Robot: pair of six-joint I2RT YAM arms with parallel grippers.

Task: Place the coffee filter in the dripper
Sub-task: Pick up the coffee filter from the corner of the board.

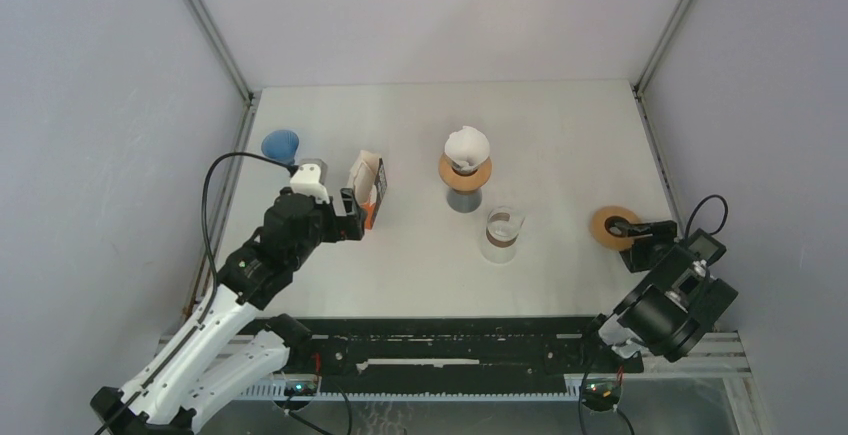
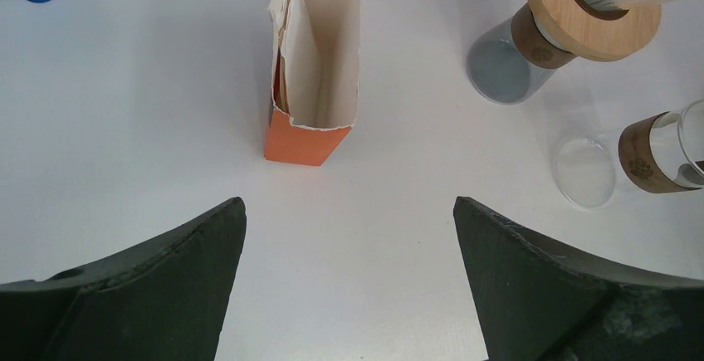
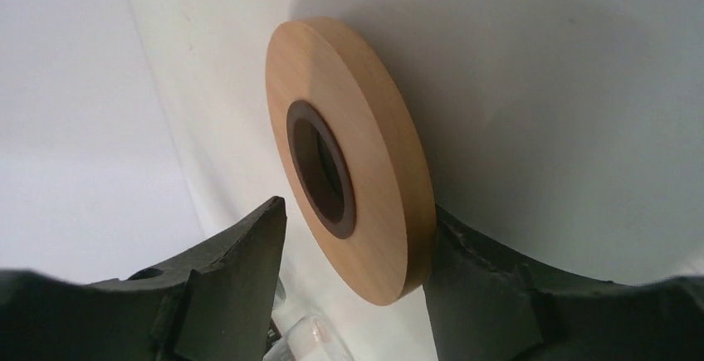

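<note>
Wide-open, empty left fingers (image 2: 166,278) face the filter box (image 2: 320,79); right fingers (image 3: 232,278) straddle a wooden ring (image 3: 374,170), grip unclear; a careless pinch could topple the box.

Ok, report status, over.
Left gripper open, facing orange box. Right gripper straddles wooden ring, grip unclear. White filter in dripper atop grey stand. Glass beaker alongside.

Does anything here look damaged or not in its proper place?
The orange filter box has a raggedly torn top. A wooden ring lies alone at the right, between the fingers of the right end effector.
</note>
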